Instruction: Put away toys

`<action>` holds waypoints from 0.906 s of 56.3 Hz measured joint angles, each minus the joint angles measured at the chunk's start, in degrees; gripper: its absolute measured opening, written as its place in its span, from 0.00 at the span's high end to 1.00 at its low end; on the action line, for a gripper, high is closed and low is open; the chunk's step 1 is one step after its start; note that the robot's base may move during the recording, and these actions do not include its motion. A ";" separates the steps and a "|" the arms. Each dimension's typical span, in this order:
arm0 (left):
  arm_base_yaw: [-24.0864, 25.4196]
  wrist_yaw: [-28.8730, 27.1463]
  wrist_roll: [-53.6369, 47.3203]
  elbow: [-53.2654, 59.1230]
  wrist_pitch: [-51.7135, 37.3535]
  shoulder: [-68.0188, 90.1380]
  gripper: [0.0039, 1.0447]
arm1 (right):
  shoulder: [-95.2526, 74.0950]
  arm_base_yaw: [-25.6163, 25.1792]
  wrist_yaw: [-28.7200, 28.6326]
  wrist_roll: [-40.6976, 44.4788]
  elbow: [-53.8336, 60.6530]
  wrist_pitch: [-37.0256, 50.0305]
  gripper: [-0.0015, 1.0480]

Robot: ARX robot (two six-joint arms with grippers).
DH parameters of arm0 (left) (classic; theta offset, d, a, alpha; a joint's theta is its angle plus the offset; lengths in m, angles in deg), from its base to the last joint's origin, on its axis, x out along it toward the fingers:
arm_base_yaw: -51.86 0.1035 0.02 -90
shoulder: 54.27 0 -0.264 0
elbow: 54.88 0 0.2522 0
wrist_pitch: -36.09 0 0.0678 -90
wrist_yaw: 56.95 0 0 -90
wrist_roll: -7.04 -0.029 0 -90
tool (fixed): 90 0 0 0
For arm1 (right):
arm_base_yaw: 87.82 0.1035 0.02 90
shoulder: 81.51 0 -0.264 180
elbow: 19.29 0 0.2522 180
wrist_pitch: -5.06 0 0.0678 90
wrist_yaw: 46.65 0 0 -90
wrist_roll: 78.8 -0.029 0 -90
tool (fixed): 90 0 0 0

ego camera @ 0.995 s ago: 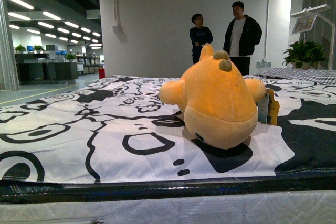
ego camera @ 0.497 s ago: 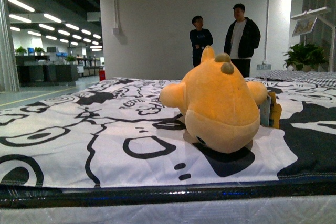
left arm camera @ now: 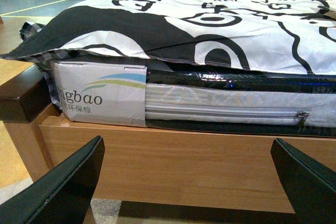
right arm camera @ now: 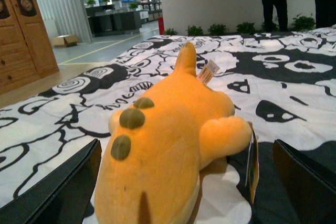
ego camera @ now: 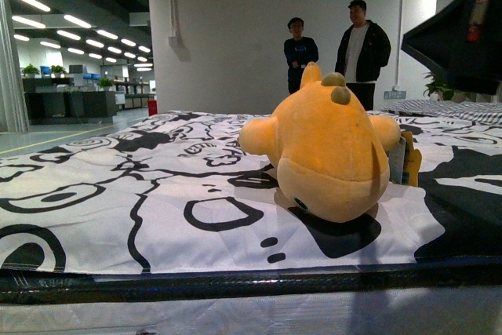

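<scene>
An orange-yellow plush toy (ego camera: 325,151) lies on the worktop (ego camera: 118,194), a bed spread with a black-and-white doodle cover (ego camera: 180,154). The toy rests near the cover's front edge with its rounded head toward that edge and its tail pointing away. Three olive-brown bumps (right arm camera: 131,119) run along the toy's back. A small white label (right arm camera: 208,71) sits by the toy's tail, and a yellow swing tag (ego camera: 406,161) stands just beside one stubby limb.

In the front view only a dark slab of the right arm (ego camera: 459,41) shows, above the toy and off to its side, clear of it. In the right wrist view the right tool (right arm camera: 186,142) has its two black fingers (right arm camera: 58,192) spread wide apart and holds nothing. In this view the toy (right arm camera: 163,150) fills the gap between them, with its back facing the camera. Whether either finger touches the plush cannot be told.

The left tool (left arm camera: 186,145) is also spread wide and empty, well away from the toy. It faces the side of the worktop (left arm camera: 236,30), where a wrapped mattress (left arm camera: 220,103) rests on a wooden frame (left arm camera: 173,161).

Beyond the toy, two people (ego camera: 362,49) stand by a white wall.
</scene>
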State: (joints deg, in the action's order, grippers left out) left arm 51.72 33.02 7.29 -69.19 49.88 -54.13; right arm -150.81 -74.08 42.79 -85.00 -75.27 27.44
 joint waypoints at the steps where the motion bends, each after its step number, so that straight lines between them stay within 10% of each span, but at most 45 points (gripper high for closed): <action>1: 0.00 0.00 0.00 0.00 0.00 0.00 0.06 | -0.59 0.31 0.31 0.33 -0.79 -0.24 0.06; 30: 0.00 0.00 0.00 0.00 0.00 0.00 0.06 | -17.22 10.47 9.07 8.46 -20.17 -5.66 0.06; 51: 0.00 0.00 0.00 0.00 0.00 0.00 0.06 | -22.99 6.71 11.78 10.93 -20.81 -4.07 0.06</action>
State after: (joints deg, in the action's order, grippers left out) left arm 51.72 33.02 7.29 -69.19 49.88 -54.13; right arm -173.80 -67.37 54.57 -74.07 -96.08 23.38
